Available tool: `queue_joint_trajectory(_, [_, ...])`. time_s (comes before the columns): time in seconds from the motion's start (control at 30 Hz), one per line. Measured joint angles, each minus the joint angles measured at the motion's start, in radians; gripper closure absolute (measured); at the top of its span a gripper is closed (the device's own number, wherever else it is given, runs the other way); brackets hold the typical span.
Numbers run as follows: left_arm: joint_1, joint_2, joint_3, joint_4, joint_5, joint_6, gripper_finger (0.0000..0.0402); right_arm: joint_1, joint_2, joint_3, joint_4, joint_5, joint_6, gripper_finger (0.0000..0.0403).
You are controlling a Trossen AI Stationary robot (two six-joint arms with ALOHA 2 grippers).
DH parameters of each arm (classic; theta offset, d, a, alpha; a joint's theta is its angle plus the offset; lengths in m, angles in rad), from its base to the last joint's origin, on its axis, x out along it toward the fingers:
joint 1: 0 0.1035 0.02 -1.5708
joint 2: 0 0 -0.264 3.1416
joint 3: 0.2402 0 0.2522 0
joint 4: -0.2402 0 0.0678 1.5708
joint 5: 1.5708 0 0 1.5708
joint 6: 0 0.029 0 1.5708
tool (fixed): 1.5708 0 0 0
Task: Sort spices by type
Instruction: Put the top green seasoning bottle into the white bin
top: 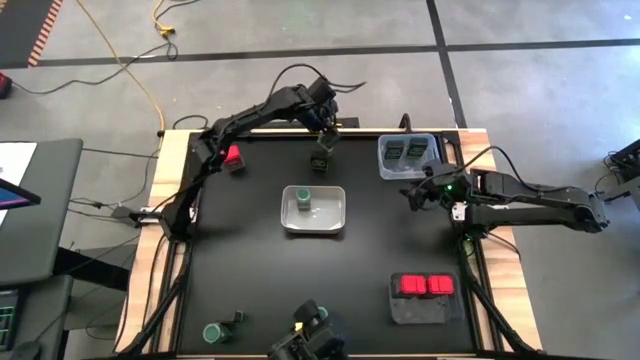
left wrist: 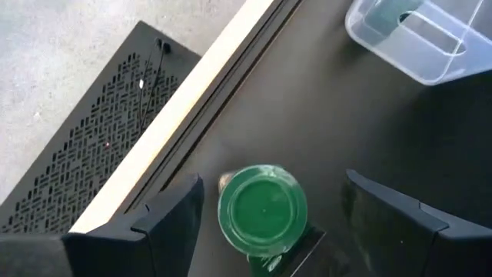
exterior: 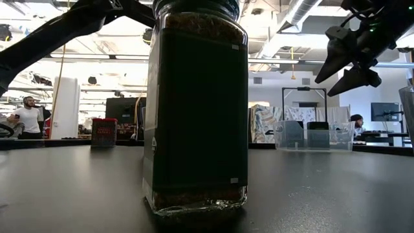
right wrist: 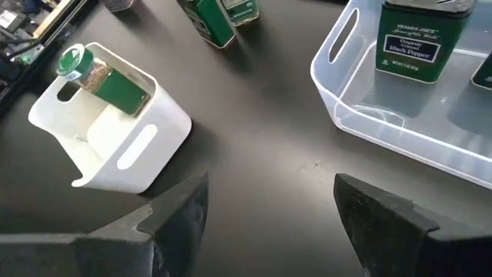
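A green-lidded spice jar (left wrist: pixel 262 208) stands upright on the black table near its far edge (top: pixel 322 160). My left gripper (left wrist: pixel 270 183) hangs open above it, one finger on either side of the lid and clear of it. My right gripper (top: pixel 413 195) is open and empty, hovering between the clear tray (top: pixel 383 168) and the white tray (top: pixel 340 210). In the low view it shows high up (exterior: pixel 349 61). Two dark tins (right wrist: pixel 419 38) stand in the clear tray. One green-lidded jar (right wrist: pixel 100 77) leans inside the white tray.
A red box (top: pixel 233 158) stands near the far left corner. Two red boxes (top: pixel 425 286) sit in a dark tray near the right edge. More green-lidded jars (top: pixel 215 332) stand along the near edge; one (exterior: pixel 197 110) fills the low view. People show in the room behind.
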Motion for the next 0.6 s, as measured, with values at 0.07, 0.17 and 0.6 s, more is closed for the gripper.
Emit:
queue_joint_trajectory(0.07, [0.000, 0.000, 0.000, -0.007, -0.003, -0.005, 0.0111, -0.004, 0.000, 0.000, 0.000, 0.002, 0.001, 0.0096])
queue_joint_trajectory(0.17, [0.000, 0.000, 0.000, -0.026, -0.004, -0.012, 0.0111, -0.016, 0.000, 0.000, 0.000, 0.003, 0.017, 0.0096])
queue_joint_trajectory(0.6, [-0.009, 0.002, -0.040, -0.013, -0.006, -0.012, 0.0111, -0.040, 0.000, 0.000, 0.000, 0.003, 0.029, 0.0096])
